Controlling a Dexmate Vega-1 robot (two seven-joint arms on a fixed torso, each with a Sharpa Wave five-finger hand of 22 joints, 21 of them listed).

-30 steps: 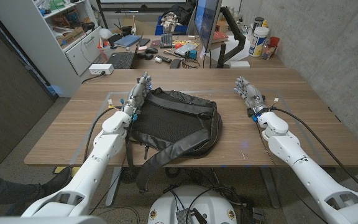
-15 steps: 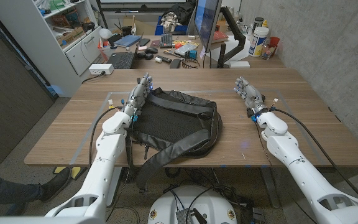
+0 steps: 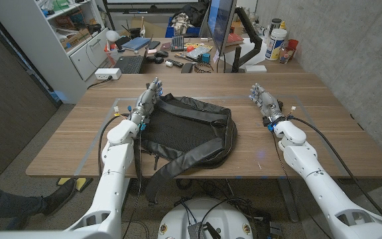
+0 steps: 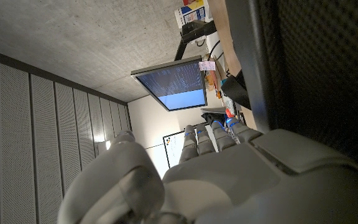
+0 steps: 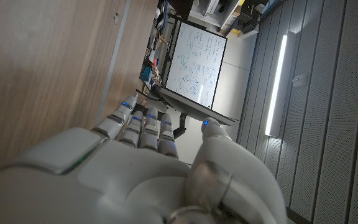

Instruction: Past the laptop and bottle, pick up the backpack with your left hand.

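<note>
My left hand [image 3: 148, 98], fingers extended and grasping nothing, stands just beside the limp, soft black backpack [image 3: 188, 133], whose top edge nearest my fingertips probably offers the firmest hold.

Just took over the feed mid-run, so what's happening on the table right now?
A black backpack lies flat on the wooden table, straps hanging over the near edge. The left hand sits at the backpack's left upper corner, fingers extended, not visibly gripping it. The right hand waits apart above the bare table, holding nothing.
</note>
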